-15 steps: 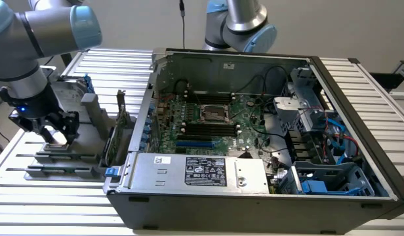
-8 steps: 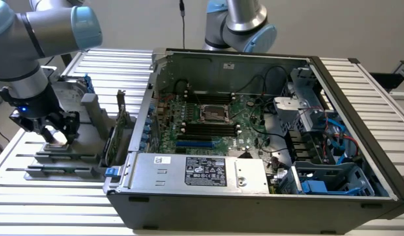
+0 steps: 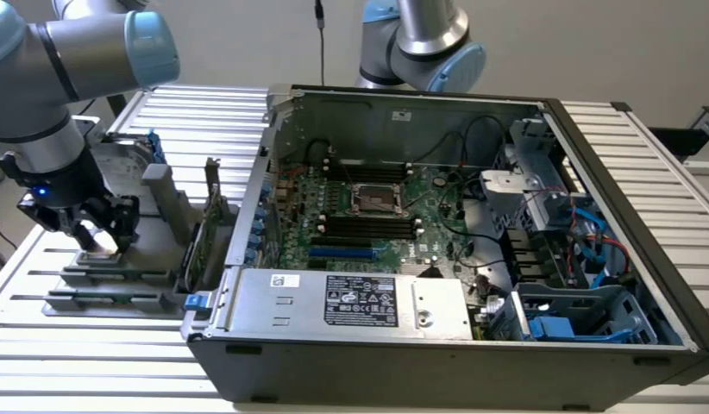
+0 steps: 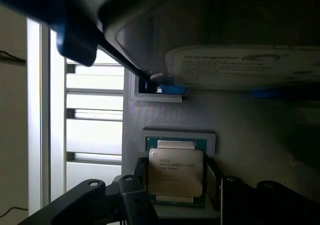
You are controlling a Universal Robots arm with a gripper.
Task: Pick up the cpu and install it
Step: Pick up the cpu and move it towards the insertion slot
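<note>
Claw [image 3: 98, 244] is down over the grey parts tray [image 4: 160, 117] with its jaws apart. The cpu [image 4: 175, 172] sits flat in its pocket right between the fingers [image 4: 214, 182]. I can't tell if the pads touch its edges. My take is to stay centred and square to the chip's sides and squeeze slowly and evenly, so it doesn't tilt or skid in the pocket.

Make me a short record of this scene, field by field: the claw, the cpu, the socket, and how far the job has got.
claw: lowered onto the grey holder, at the exterior view's left, right at the cpu
cpu: flat in its seat in the holder, silver top up
socket: on the motherboard in the open computer case, looks empty
hard drive: close beside the cpu's seat
progress: cpu not yet lifted
</note>
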